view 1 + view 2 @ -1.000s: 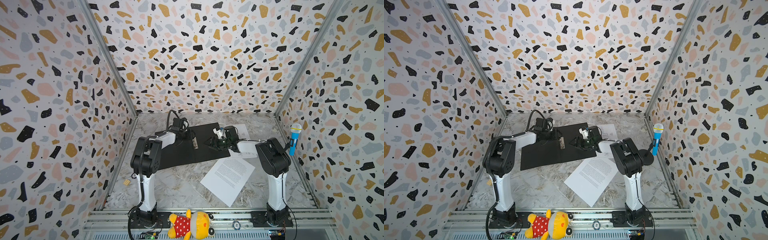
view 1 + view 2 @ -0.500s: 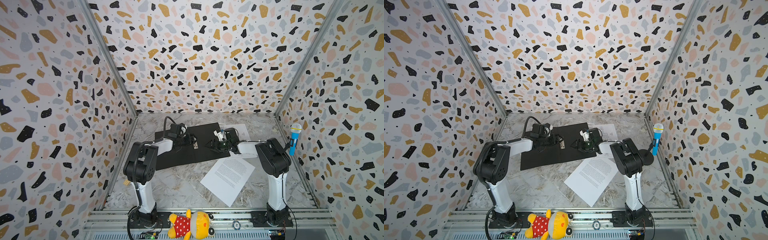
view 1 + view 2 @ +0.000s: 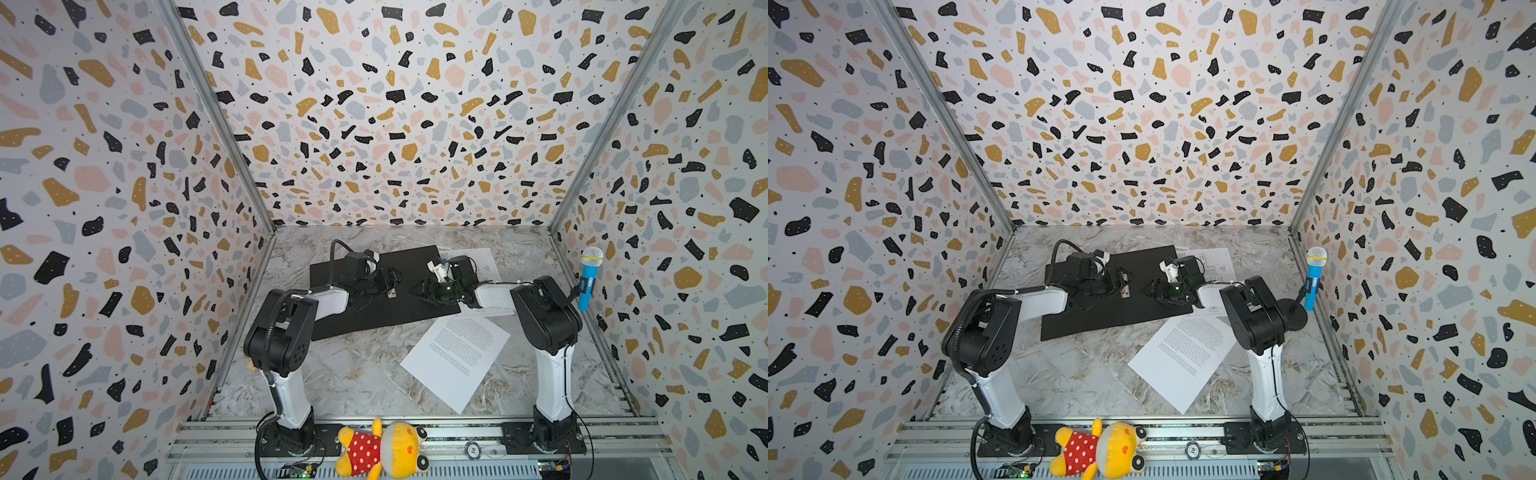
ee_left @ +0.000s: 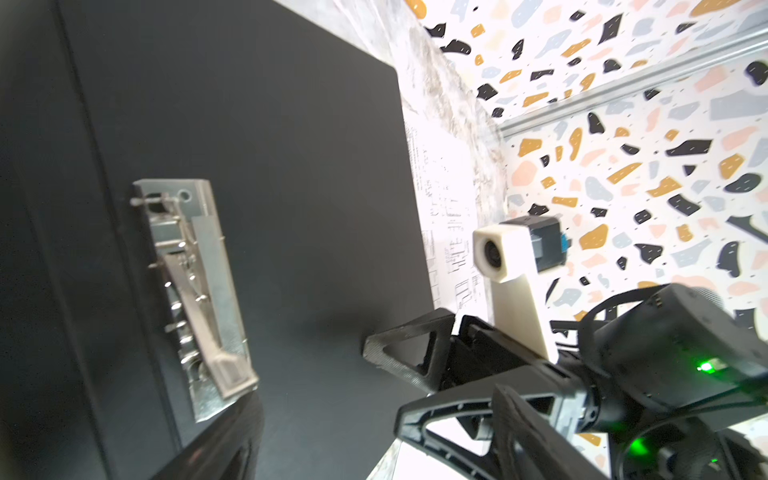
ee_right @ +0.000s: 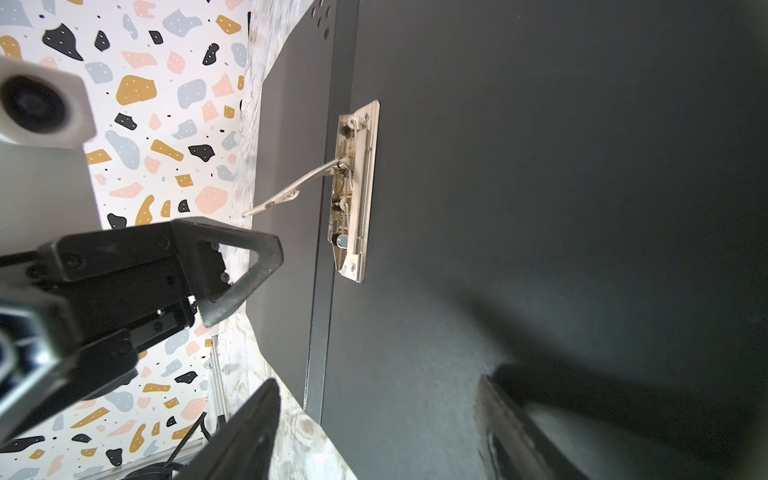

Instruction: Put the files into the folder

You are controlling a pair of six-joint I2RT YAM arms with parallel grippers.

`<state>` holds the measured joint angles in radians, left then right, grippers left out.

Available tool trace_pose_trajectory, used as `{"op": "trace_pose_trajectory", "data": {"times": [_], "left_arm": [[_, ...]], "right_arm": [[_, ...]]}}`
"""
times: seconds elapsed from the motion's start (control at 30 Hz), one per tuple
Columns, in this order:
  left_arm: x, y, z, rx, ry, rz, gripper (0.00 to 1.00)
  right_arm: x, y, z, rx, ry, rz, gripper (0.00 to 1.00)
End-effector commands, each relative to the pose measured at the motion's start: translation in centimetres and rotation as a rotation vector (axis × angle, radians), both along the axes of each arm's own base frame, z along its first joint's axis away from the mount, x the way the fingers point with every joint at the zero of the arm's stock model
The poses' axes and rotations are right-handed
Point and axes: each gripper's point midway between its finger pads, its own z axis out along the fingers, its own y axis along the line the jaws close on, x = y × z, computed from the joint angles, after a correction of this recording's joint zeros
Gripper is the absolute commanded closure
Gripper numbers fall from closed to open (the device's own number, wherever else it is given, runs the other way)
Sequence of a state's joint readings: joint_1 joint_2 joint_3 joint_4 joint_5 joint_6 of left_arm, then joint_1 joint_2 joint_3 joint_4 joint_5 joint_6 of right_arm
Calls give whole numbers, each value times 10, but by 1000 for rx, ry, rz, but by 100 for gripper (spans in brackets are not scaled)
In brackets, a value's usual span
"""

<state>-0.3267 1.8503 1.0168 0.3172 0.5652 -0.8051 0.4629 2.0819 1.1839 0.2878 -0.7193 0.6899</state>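
Presently the folder (image 3: 374,316) lies open, black side up, at the far centre of the surface (image 3: 353,374). The lever of its metal clip (image 5: 353,195) is raised, probably to admit paper. Left end effector (image 3: 390,279) and right end effector (image 3: 424,291) hover above, both spread and empty. The text sheet (image 3: 455,357) lies near right; the drawing sheet (image 3: 484,259) lies far right, against the folder's edge.
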Motion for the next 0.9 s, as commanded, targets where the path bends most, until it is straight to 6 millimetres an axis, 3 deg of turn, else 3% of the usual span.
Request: {"op": "trace_pose_trajectory", "data": {"times": [0.0, 0.27, 0.5, 0.57, 0.77, 0.87], "left_arm": [[17, -10, 23, -46, -61, -4, 14], [59, -4, 26, -21, -89, 59, 13], [90, -3, 4, 30, -68, 83, 13], [87, 0, -5, 46, -33, 79, 13], [71, 16, 20, 68, -84, 109, 11], [58, 20, 23, 70, -72, 112, 11]], "right_arm": [[-12, -9, -15, -52, 63, -12, 25], [-15, -11, -14, -57, 62, -16, 25], [-15, -15, -6, -63, 43, -24, 25], [-15, -17, -6, -66, 43, -27, 25], [-15, -21, -11, -74, 50, -36, 25], [-15, -20, -13, -67, 57, -35, 25]]}}
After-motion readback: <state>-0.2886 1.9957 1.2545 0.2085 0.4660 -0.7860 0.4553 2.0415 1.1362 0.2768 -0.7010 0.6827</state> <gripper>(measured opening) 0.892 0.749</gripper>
